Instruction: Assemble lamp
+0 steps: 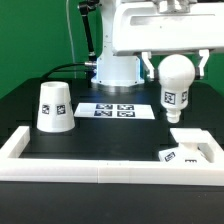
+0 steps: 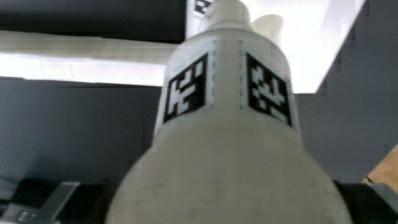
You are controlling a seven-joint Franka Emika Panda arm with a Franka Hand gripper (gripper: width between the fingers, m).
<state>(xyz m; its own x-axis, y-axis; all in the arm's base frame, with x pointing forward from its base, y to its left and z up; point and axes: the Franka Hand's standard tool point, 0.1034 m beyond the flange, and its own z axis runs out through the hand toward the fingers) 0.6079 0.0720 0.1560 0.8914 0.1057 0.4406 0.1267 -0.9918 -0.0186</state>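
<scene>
My gripper (image 1: 176, 70) is shut on the white bulb (image 1: 175, 85) and holds it in the air with its round end up between the fingers and its tagged neck pointing down. The bulb hangs above and a little to the exterior view's left of the flat angular base (image 1: 190, 149), which lies at the front right, and it does not touch the base. In the wrist view the bulb (image 2: 222, 120) fills most of the picture, with two square tags on it. The tapered shade (image 1: 53, 106) stands on the table at the left, wide end down.
The marker board (image 1: 112, 109) lies flat in the middle of the black table, in front of the white robot pedestal (image 1: 116, 68). A raised white rail (image 1: 70, 166) runs along the table's front and sides; it also shows in the wrist view (image 2: 71, 55).
</scene>
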